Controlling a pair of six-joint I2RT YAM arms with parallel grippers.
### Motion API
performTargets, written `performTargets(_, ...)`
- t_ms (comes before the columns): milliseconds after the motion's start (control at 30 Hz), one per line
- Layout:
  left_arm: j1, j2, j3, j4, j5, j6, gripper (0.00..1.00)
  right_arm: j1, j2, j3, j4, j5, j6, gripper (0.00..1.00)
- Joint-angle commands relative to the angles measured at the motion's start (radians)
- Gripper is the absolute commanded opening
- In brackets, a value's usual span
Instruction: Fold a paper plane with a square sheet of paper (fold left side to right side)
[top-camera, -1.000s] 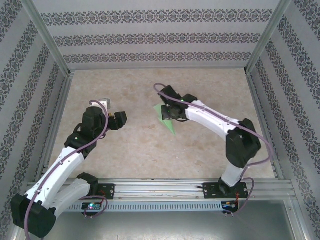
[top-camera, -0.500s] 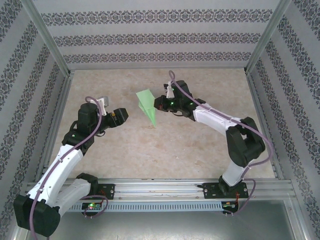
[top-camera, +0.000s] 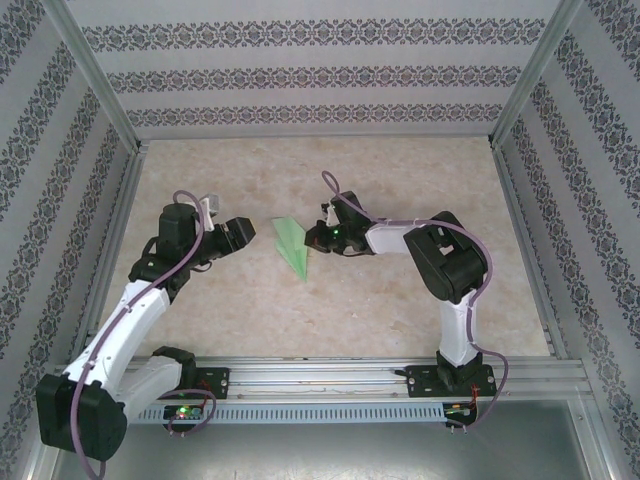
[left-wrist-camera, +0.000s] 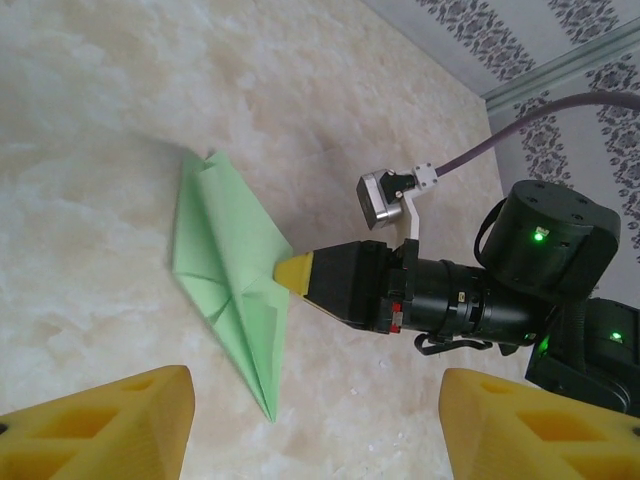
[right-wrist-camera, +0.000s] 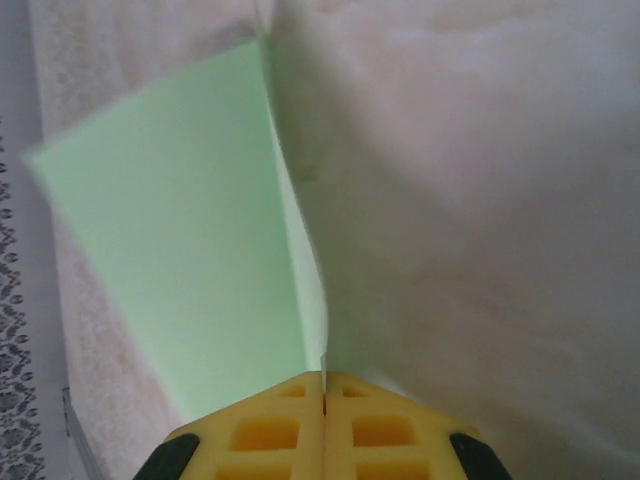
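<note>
The paper plane (left-wrist-camera: 225, 250) pinched between right fingers (right-wrist-camera: 265, 432)

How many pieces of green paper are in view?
1: the paper plane, mid-table, pinched by the right pincer; open left pincer apart on its left. None seems hidden.

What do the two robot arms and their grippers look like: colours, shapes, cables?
The left arm and right arm have white shell segments joined by black rounded joints. A thin purple cable runs loosely along each. The left gripper and right gripper have black bodies and yellow wedge-shaped fingers with square hollows. Small green lights glow on the right arm's joints.
</note>
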Motion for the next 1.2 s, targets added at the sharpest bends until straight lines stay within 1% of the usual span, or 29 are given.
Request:
performTargets(0, 0.017, 0.064, -0.011, 0.071, 0.055, -0.014, 0.64, -0.015, -0.008, -0.034, 0.026, 0.033, -0.014, 0.00)
performTargets(233, 0.018, 0.294, 0.012, 0.224, 0.192, -0.060, 0.56, -0.028, -0.044, -0.073, 0.015, 0.051, -0.036, 0.00)
performTargets(367, 0.013, 0.417, 0.044, 0.289, 0.266, -0.082, 0.54, -0.027, -0.067, -0.078, 0.015, 0.048, -0.043, 0.00)
performTargets(733, -0.017, 0.621, 0.134, 0.294, 0.314, -0.063, 0.53, -0.008, -0.088, -0.064, 0.008, 0.048, -0.060, 0.00)
performTargets(800, -0.024, 0.652, 0.151, 0.285, 0.316, -0.056, 0.50, -0.007, -0.084, -0.055, -0.007, 0.052, -0.067, 0.00)
performTargets(967, -0.034, 0.705, 0.175, 0.286, 0.315, -0.048, 0.45, -0.005, -0.079, -0.054, -0.010, 0.052, -0.067, 0.00)
performTargets(1167, -0.058, 0.753, 0.206, 0.295, 0.330, -0.056, 0.45, -0.004, -0.078, -0.044, -0.024, 0.054, -0.075, 0.00)
